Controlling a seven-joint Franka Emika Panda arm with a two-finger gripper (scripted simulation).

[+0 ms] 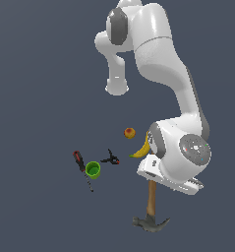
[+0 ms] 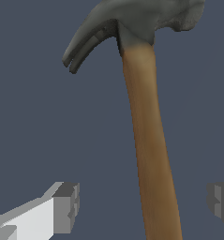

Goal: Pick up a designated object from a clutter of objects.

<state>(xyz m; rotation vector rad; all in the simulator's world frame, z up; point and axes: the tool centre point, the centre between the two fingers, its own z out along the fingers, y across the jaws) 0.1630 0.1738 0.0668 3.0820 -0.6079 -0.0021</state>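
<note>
Dark slate-grey ground [image 1: 35, 74] filled both views, flat and unmarked; your white Panda arm [image 1: 158, 54] was the biggest thing on it, folded down from the top of the exterior view with its wrist low at that view's right.

Next in size, the claw hammer [image 1: 151, 209]; its brown wooden handle ran out from under the wrist toward the bottom edge of the exterior view, dark grey head at the far end, claw curving toward that view's right; its handle's upper end lay near the banana.

Your gripper [image 2: 144, 206] stood spread wide in the wrist view; one grey fingertip [image 2: 66, 206] sat on one side of the handle and the other at the opposite frame edge; clear gaps showed between each pad and the wood, so nothing was clasped; whether the fingers had reached handle level, you could not tell.

Smaller items, clustered to the exterior view's left of the wrist:
- yellow banana [image 1: 141, 146], just beside the wrist housing;
- red-black screwdriver [image 1: 82, 169], slanted, close against the green cup [image 1: 93, 170];
- red-yellow apple [image 1: 130, 132], near the banana's upper end;
- small black-red clamp [image 1: 110, 159], between cup and banana.
</note>
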